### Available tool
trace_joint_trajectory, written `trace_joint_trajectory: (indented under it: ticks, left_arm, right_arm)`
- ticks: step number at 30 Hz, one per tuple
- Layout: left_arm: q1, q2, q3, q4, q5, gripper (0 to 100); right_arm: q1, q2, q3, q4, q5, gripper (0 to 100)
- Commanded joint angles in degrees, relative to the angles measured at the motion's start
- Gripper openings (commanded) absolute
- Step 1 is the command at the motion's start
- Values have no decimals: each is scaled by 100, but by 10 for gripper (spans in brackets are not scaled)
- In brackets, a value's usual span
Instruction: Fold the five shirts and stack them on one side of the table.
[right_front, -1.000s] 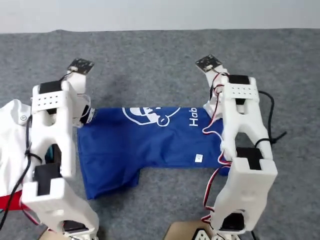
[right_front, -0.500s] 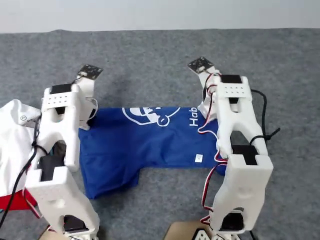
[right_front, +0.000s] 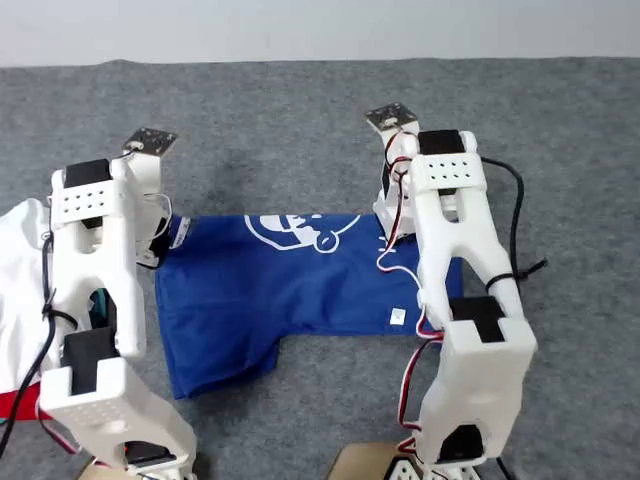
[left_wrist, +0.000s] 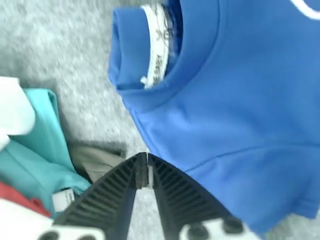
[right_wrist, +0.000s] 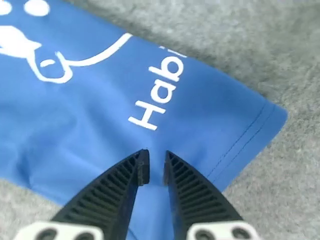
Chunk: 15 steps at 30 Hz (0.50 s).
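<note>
Left gripper (left_wrist: 143, 172) closed, empty, beside blue shirt (right_front: 290, 285) collar; right gripper (right_wrist: 154, 167) barely open over its hem end; white shirt (right_front: 20, 290) far left.

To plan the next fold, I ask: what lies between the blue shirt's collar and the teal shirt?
A bare strip of grey table cover lies between the blue shirt's collar and the teal shirt; the left wrist view shows this.

blue shirt (right_front: 270, 290) end hidden under right arm (right_front: 455, 230), white shirt (right_front: 18, 300) cut off
</note>
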Motion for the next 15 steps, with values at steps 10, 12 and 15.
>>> trace_joint_trajectory:
  ticks: [10, 12, 15]
  left_arm:
    - [0, -299, -163, 519, 70, 7]
    - [-9, -299, -163, 519, 70, 7]
    - [0, -299, -163, 519, 70, 7]
  right_arm:
    - [804, 629, -360, -681, 404, 157]
    - [848, 576, -536, -585, 404, 168]
    - [866, 585, -888, -426, 404, 192]
